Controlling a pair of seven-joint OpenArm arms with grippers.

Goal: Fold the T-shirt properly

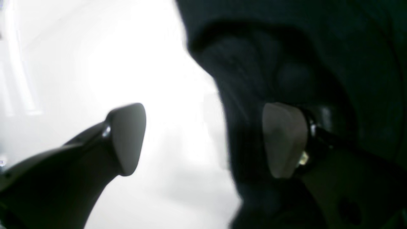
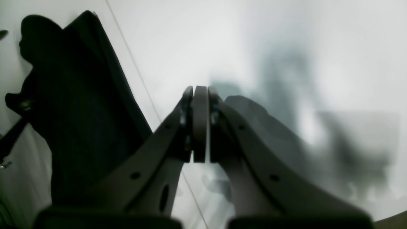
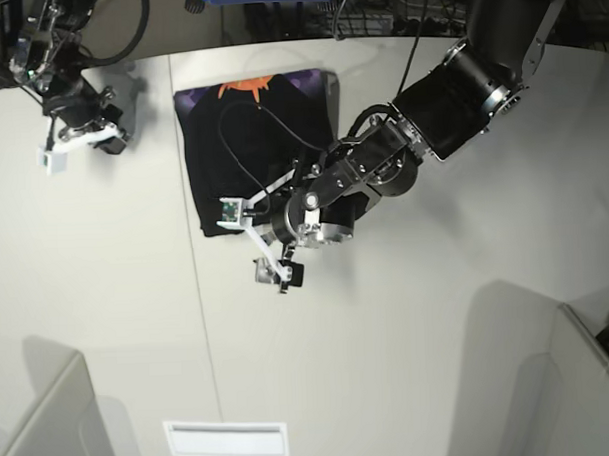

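The black T-shirt (image 3: 252, 155) lies folded into a rectangle at the back middle of the white table (image 3: 409, 344), its orange-and-purple print (image 3: 248, 88) showing at the far edge. My left gripper (image 3: 271, 264) is at the shirt's near edge. In the left wrist view it (image 1: 205, 140) is open, with one pad (image 1: 283, 140) against the black cloth (image 1: 318, 63) and the other pad (image 1: 127, 136) over bare table. My right gripper (image 3: 70, 146) is at the far left, away from the shirt. In the right wrist view it (image 2: 200, 124) is shut and empty, with the shirt (image 2: 82, 111) to its left.
A seam (image 3: 199, 312) runs across the table from front to back beside the shirt's left edge. A white slot plate (image 3: 227, 439) lies near the front edge. Grey partitions stand at the front left (image 3: 41, 427) and front right (image 3: 580, 378). Cables and gear are behind the table.
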